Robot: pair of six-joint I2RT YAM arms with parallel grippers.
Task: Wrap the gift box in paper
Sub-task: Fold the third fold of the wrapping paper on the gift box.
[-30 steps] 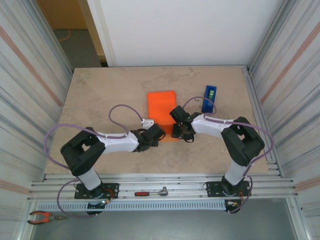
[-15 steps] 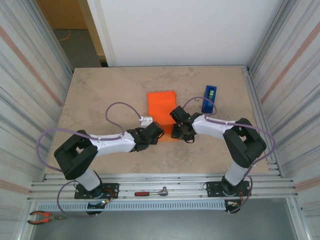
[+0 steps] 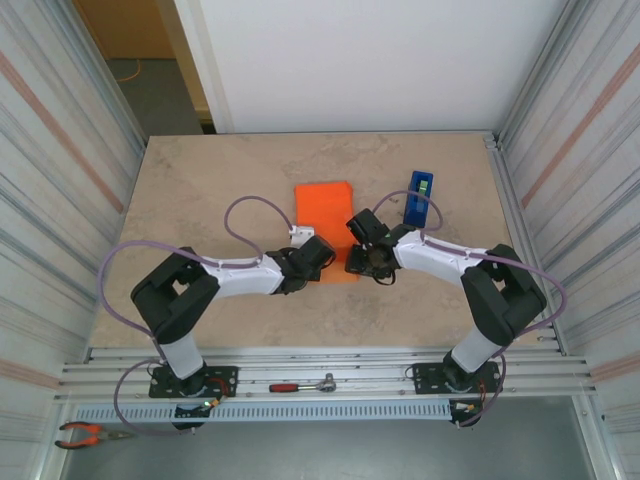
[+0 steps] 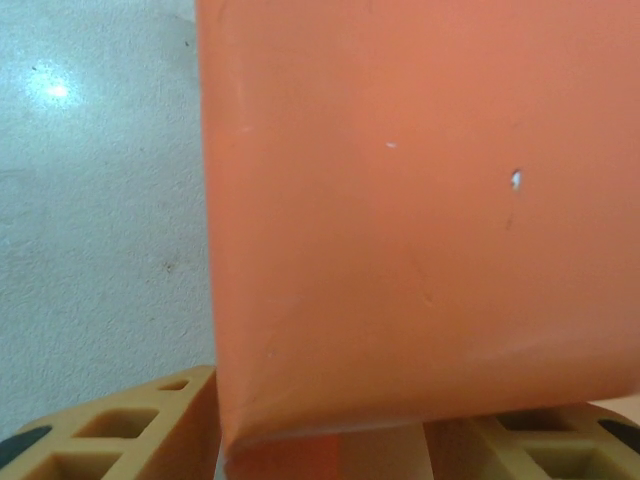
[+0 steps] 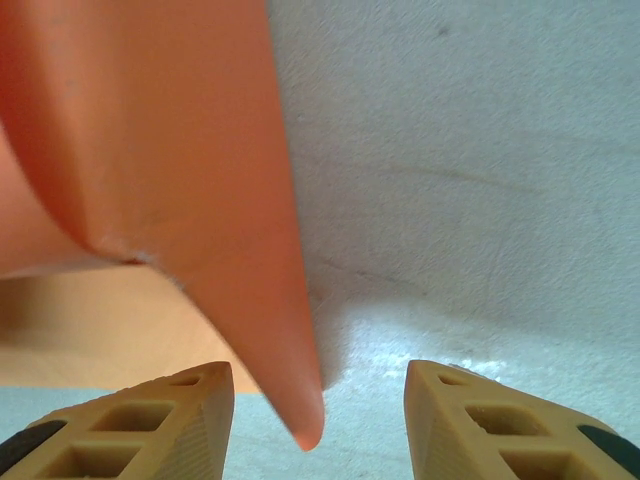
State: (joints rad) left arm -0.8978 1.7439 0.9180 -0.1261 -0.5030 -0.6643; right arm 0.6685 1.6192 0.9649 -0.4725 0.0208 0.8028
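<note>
The orange paper [image 3: 322, 210] lies mid-table, folded over the gift box, which is hidden under it. My left gripper [image 3: 318, 258] is at the paper's near left edge. In the left wrist view a curved fold of the paper [image 4: 400, 200] hangs over my open left gripper [image 4: 320, 425], whose tan fingers [image 4: 120, 430] stand wide apart. My right gripper [image 3: 362, 256] is at the near right edge. It is open too [image 5: 318, 378], and a pointed paper flap [image 5: 290, 370] dips between its fingers [image 5: 150, 420] without being pinched.
A blue tape dispenser [image 3: 419, 196] stands to the right of the paper, just behind my right arm. Corrugated metal walls [image 3: 60, 200] close in both sides of the table. A ratchet tool [image 3: 305, 384] lies on the front rail.
My left gripper has opened from shut and shifted forward toward the paper's near edge. The right gripper has widened a little and barely moved.
</note>
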